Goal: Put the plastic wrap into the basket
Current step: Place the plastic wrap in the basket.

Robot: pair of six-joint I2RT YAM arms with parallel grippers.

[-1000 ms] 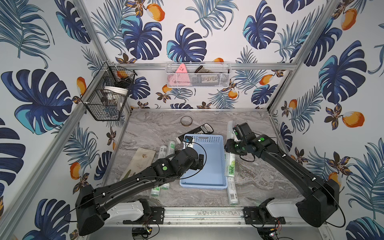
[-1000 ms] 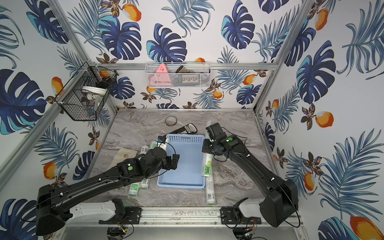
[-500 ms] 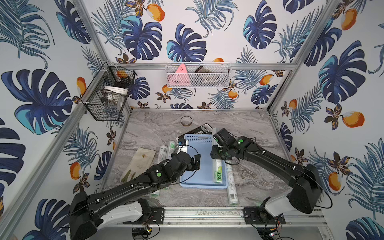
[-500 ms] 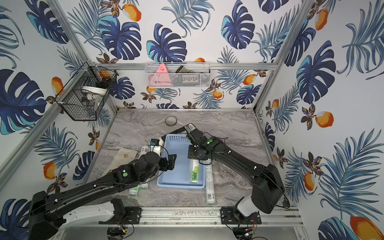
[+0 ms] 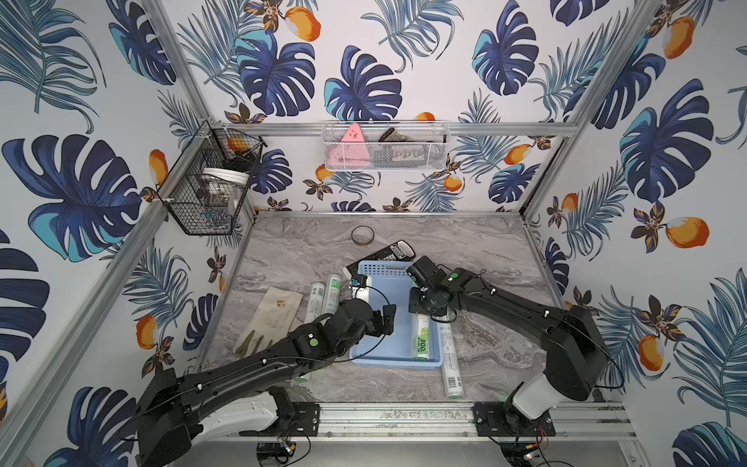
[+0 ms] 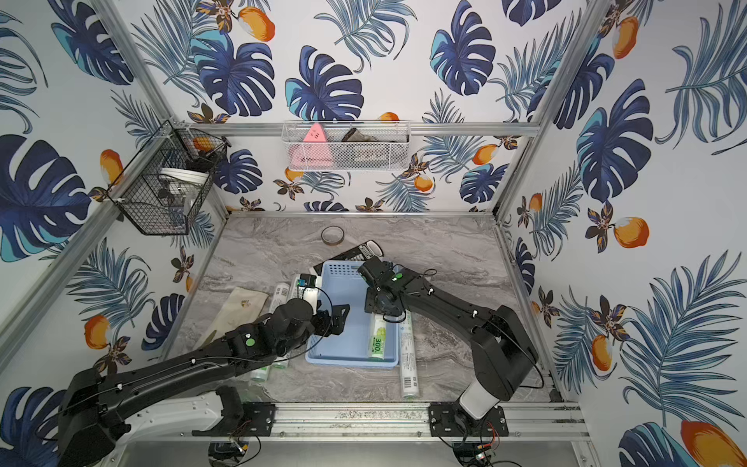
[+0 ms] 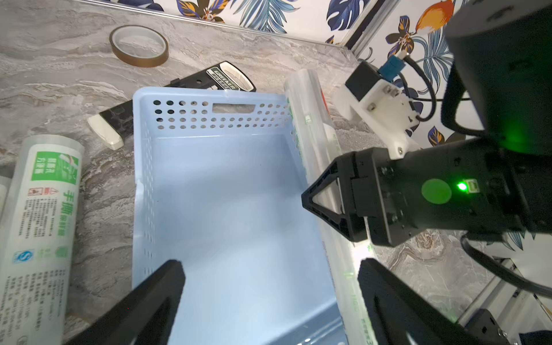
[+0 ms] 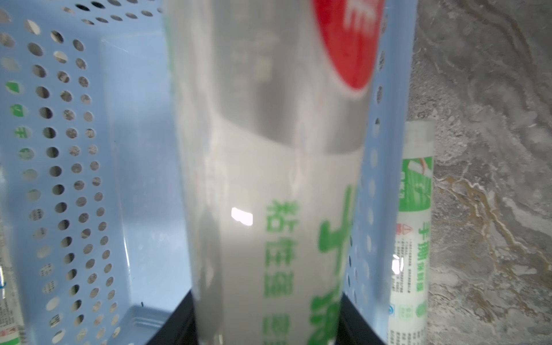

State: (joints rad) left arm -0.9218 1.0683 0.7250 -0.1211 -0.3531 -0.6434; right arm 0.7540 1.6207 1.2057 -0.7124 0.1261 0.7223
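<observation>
Your right end effector [image 5: 421,312] is closed on a plastic wrap roll [image 5: 422,341], with a finger against each side of it in the right wrist view. That roll sits inside the blue basket [image 5: 394,339], close along the 3 o'clock wall. Its long axis runs 12 to 6 o'clock: the red logo end points to 12, the "300" end to 6, just short of the near wall. You cannot tell whether it rests on the basket floor.

Your left end effector [image 7: 270,267] hangs spread wide and empty over the basket, toward its 9 o'clock wall.

Just outside the 3 o'clock wall a second roll [image 5: 451,366] lies on the bench [image 5: 485,250], parallel and jutting past the basket toward 6. Two more rolls [image 5: 333,289] lie side by side at 9 o'clock of the basket, also running 12 to 6, their middles hidden under your left arm.
</observation>
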